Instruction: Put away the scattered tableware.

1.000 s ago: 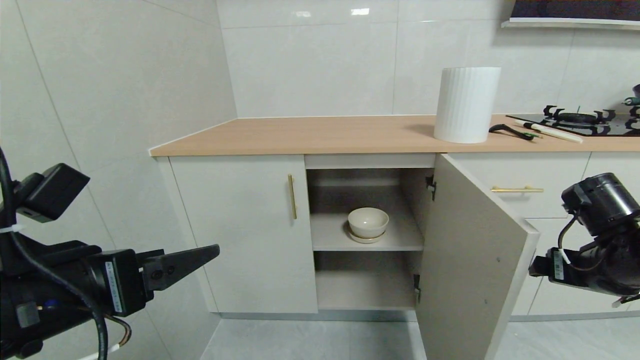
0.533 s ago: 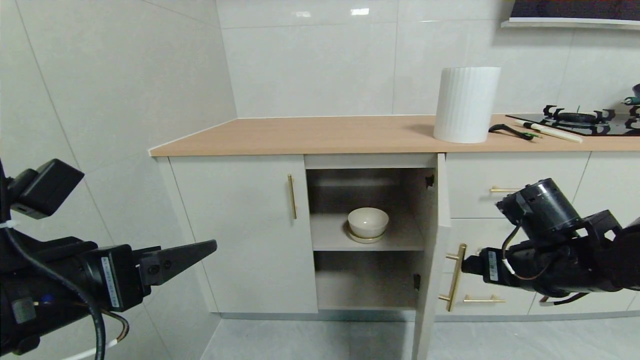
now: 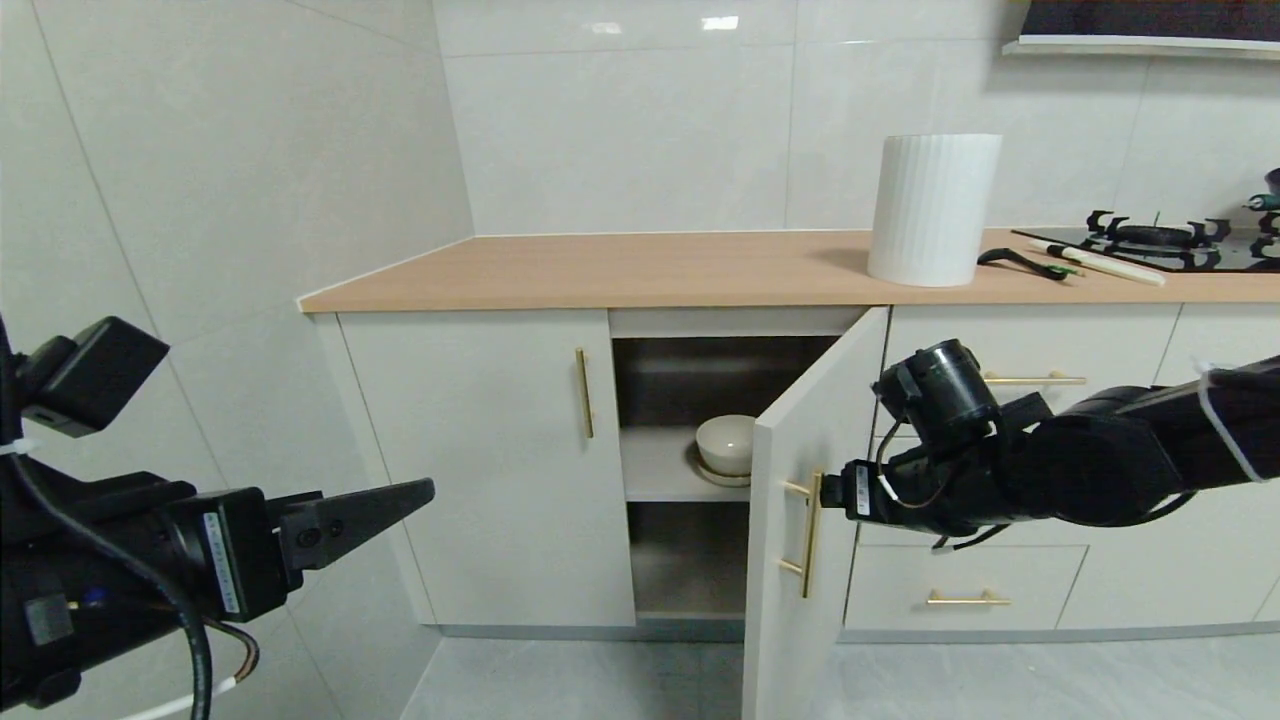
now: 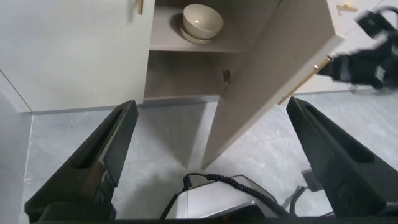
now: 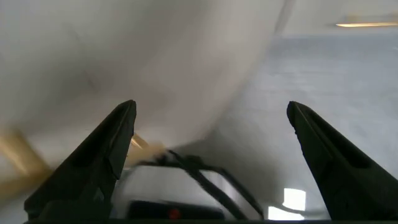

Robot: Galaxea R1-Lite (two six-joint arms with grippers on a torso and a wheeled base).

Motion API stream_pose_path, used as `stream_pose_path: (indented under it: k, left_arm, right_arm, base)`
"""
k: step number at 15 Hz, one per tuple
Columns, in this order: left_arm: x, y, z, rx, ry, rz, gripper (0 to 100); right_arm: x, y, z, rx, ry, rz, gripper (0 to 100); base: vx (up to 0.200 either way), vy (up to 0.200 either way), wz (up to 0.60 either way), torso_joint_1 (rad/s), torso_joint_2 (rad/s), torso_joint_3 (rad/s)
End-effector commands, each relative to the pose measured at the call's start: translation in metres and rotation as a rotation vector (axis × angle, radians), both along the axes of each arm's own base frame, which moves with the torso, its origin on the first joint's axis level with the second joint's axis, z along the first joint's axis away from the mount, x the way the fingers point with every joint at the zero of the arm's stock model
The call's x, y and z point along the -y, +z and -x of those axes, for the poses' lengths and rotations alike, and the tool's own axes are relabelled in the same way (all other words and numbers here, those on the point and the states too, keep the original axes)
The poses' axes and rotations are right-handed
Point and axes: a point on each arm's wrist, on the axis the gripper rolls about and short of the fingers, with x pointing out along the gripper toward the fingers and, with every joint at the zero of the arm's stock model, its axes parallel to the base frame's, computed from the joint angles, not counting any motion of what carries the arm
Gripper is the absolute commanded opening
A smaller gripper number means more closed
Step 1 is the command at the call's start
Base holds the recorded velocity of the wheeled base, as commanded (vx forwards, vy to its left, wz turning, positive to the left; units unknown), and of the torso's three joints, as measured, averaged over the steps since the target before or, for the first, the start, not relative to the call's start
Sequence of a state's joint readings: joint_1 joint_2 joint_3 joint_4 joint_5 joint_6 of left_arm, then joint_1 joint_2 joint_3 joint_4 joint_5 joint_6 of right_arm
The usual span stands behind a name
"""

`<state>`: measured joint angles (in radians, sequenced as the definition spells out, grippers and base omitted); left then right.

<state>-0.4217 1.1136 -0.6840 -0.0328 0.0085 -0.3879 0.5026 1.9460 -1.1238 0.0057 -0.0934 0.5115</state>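
Observation:
A cream bowl point(image 3: 727, 441) sits on a small plate point(image 3: 716, 477) on the middle shelf of the cabinet, partly hidden by the cabinet door point(image 3: 790, 540). The door stands half shut. My right gripper point(image 3: 838, 490) is open, right at the door's outer face beside the gold handle point(image 3: 808, 535); the right wrist view has the door panel point(image 5: 155, 62) close ahead between the spread fingers of this gripper point(image 5: 210, 107). My left gripper point(image 3: 420, 492) hangs open at the lower left, well away from the cabinet. Well beyond the left gripper's point(image 4: 211, 106) fingers lie the bowl point(image 4: 202, 20) and door point(image 4: 280, 74).
A tall white ribbed canister point(image 3: 933, 208) stands on the wooden counter point(image 3: 620, 268), with a black utensil point(image 3: 1020, 262) and a pale stick point(image 3: 1095, 262) beside the stove point(image 3: 1160, 240). The left cabinet door point(image 3: 480, 460) is shut. Drawers point(image 3: 965, 590) lie to the right.
My right arm has swept leftward with the door before it, and the door has swung from wide open to about half shut. The left arm has barely moved.

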Motion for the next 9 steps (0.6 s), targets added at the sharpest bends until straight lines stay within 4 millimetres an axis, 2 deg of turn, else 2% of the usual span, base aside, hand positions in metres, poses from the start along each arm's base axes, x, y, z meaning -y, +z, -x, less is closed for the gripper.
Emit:
stream_pose_path:
  k: [1, 9]
  left_arm:
    - [0.0, 0.0, -0.001, -0.003, 0.001, -0.002, 100]
    - [0.0, -0.001, -0.002, -0.007, 0.006, -0.005, 100]
  right_arm:
    - [-0.01, -0.022, -0.017, -0.028, 0.014, -0.008, 100]
    - [-0.025, -0.053, -0.044, 0.064, -0.049, -0.158, 100]
  base:
    - [0.0, 0.0, 0.0, 0.0, 0.0, 0.0]
    - [0.0, 0.0, 0.0, 0.0, 0.0, 0.0]
